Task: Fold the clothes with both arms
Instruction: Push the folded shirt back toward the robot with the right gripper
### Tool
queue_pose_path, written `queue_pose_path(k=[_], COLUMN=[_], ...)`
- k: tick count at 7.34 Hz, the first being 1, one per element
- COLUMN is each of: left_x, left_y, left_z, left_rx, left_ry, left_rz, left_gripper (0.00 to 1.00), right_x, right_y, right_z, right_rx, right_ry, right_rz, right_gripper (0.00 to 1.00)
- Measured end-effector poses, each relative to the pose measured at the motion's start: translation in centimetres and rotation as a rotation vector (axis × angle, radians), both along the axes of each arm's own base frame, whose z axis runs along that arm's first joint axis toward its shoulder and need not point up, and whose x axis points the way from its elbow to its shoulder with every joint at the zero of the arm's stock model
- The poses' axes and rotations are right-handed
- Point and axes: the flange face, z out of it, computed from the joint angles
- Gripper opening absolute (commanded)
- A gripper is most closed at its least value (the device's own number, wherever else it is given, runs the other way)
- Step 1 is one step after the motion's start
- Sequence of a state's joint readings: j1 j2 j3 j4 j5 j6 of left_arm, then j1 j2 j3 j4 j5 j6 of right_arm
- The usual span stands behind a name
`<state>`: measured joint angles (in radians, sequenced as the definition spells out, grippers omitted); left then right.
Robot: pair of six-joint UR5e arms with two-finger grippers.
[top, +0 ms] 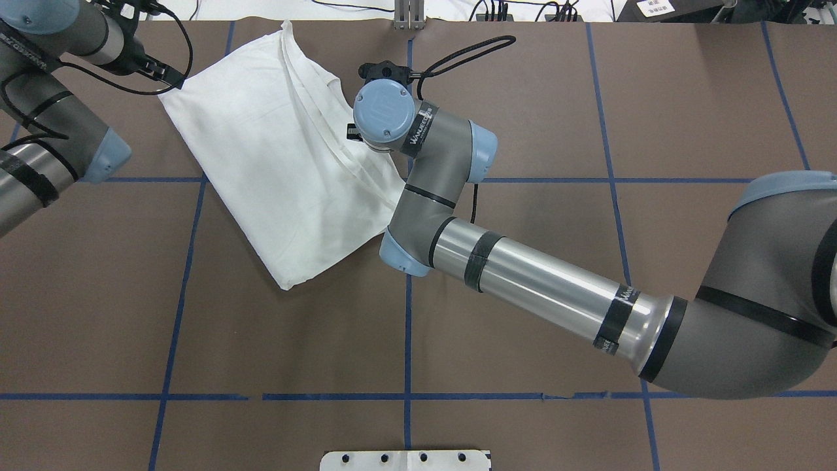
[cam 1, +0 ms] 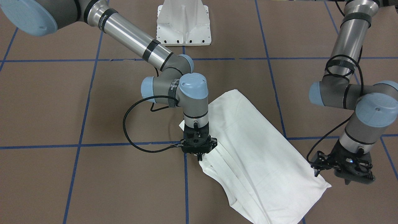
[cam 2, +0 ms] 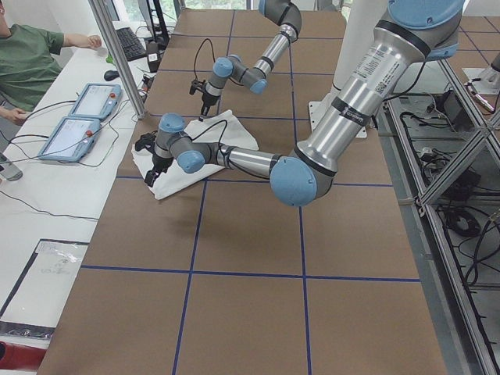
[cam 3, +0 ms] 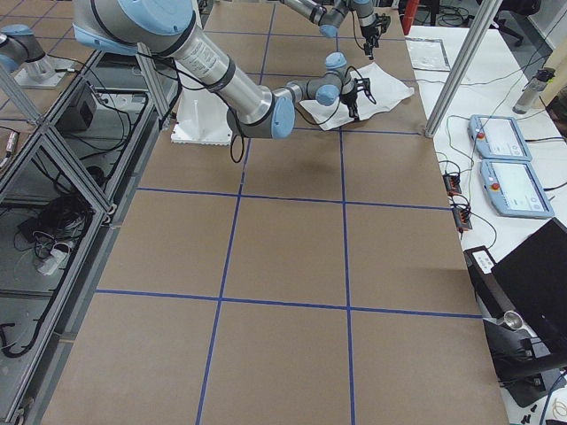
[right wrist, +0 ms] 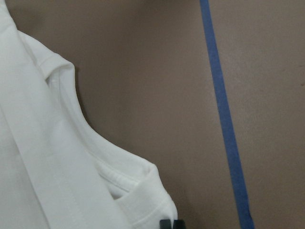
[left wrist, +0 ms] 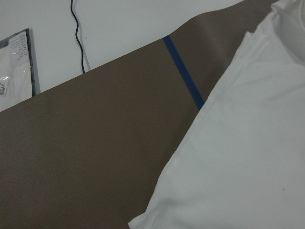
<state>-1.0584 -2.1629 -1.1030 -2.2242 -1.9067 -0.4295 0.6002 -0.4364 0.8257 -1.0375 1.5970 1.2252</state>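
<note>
Exterior front-facing: right end effector (cam 1: 200, 158) pressed together at T-shirt (cam 1: 255, 146) edge; left end effector (cam 1: 316, 170) open.

A brown worktop (top: 523, 98) is ruled into large squares by blue tape lines (top: 407, 340), with a white pedestal base (cam 1: 184, 23) at twelve o'clock in the front-facing view. In the left side view a white side table (cam 2: 70, 187) at nine o'clock carries two control tablets (cam 2: 69, 139) beside an aluminium post (cam 2: 117, 55), and a person (cam 2: 23, 62) in a green shirt is at ten o'clock. Loose cables (cam 2: 462, 224) lie under a metal frame (cam 2: 469, 156) at three o'clock.
</note>
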Motion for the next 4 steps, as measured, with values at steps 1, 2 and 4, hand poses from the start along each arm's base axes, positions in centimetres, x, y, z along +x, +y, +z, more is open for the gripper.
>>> queue_pose_path(k=[1, 2, 4], left_x=[0.0, 0.0, 0.3], left_y=[0.0, 0.0, 0.2], left_z=[0.0, 0.0, -0.1], left_rx=[-0.001, -0.001, -0.009], left_ry=[0.0, 0.001, 0.02], left_rz=[0.0, 0.001, 0.022], left_gripper=[1.0, 1.0, 1.0], right_x=[2.1, 4.1, 8.1], right_y=[0.0, 1.0, 6.3], right_z=[0.4, 1.9, 4.1], right_rx=[-0.003, -0.003, -0.01], right_ry=[0.005, 0.002, 0.006], right_rz=[-0.018, -0.028, -0.052], right_gripper=[0.0, 0.0, 0.0])
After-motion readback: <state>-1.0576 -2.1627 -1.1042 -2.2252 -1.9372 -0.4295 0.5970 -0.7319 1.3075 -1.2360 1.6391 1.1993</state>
